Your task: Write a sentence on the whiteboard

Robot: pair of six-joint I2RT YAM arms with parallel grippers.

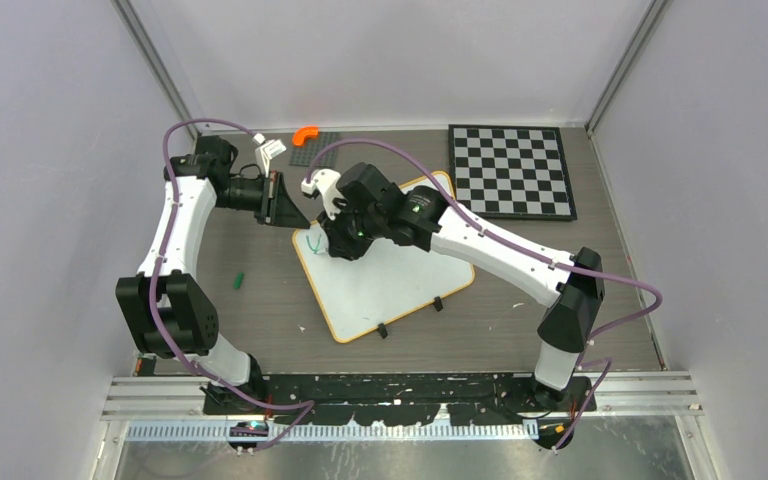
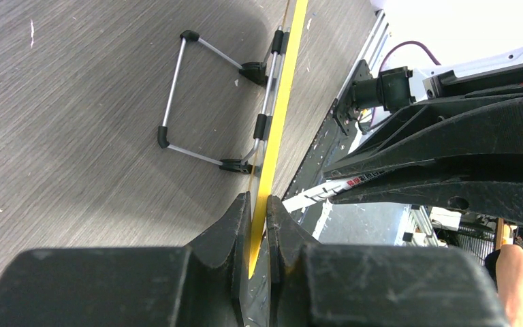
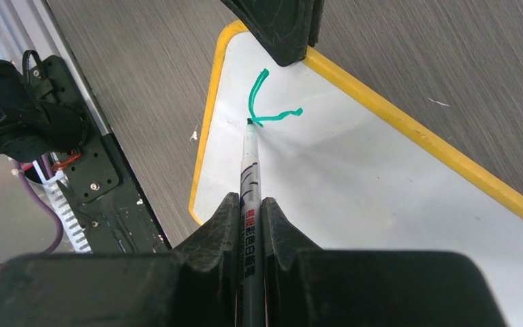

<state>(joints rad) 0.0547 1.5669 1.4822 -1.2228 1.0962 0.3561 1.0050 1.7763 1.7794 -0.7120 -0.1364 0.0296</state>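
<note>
Whiteboard [image 1: 390, 285], a flat glossy white rectangle with rounded corners and a thin orange-yellow rim, lies askew at the centre of the top view on the grey wood-grain desk [image 1: 260, 320]. The left pincer [image 2: 257, 211], blocky matte black plastic, grips the board's yellow edge, which shows edge-on at the lower middle of the left wrist view. A thin metal wire foot [image 2: 204, 102] with black clips shows at upper left there. The right pincer [image 3: 248, 208] pinches a slim marker [image 3: 250, 170], its green tip touching the white surface. The sentence [image 3: 262, 102] is only one forked green stroke near a rounded corner, at the upper middle of the right wrist view. A chequered board [image 1: 510, 170] lies at the upper right of the top view, and a small green cylinder [image 1: 241, 281] lies left of the whiteboard.
</note>
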